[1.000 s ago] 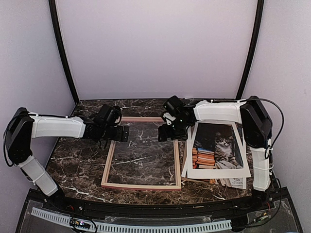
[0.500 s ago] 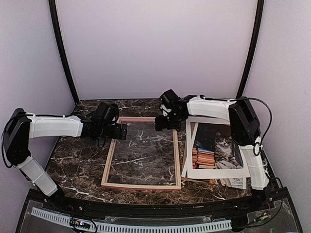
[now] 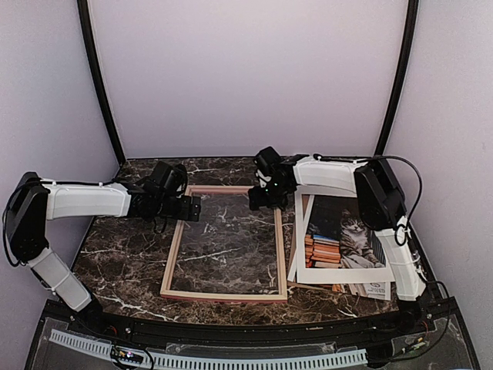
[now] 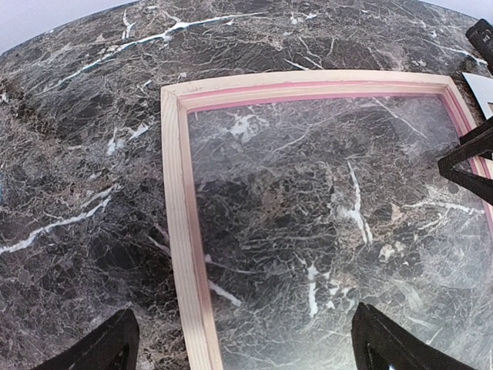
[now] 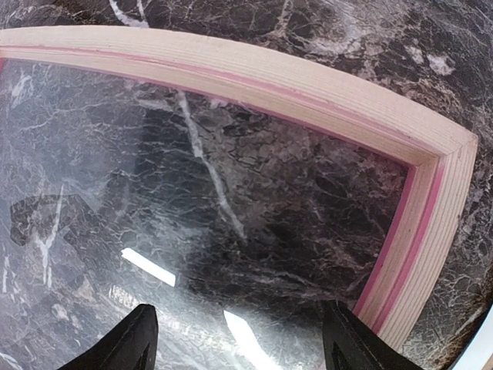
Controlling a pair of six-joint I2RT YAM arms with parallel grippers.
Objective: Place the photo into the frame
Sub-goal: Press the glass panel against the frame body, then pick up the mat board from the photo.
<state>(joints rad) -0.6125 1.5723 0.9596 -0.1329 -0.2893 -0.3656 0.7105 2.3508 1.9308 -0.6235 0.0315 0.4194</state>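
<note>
Top external: pale wooden rectangular frame (image 3: 223, 295), reverse up on marble table (image 3: 123, 254), likely for back-loading.
Photo: cat-and-books paper print (image 3: 343, 235), face up, just right.
Left jaws, right jaws: open, empty, over far corners.

Your tabletop (image 3: 127, 258) reads as dark brown-black marble, veined in white. On it, the frame (image 3: 223, 295) shows you pale natural wood, with a thin bright pink strip along its inner edge in both wrist views; the same veined marble shows through its middle. To the right, the photo (image 3: 343, 235) carries a grey tabby cat beside stacked books, orange and red among them, on a dark ground inside a wide white border. The left arm (image 3: 85, 200) and right arm (image 3: 327, 176) wear white shells with black joints. The left pincer (image 3: 191, 210) and right pincer (image 3: 262, 199) are black. Pale lilac walls (image 3: 246, 77) stand behind, with black poles (image 3: 100, 92) at the far corners.
</note>
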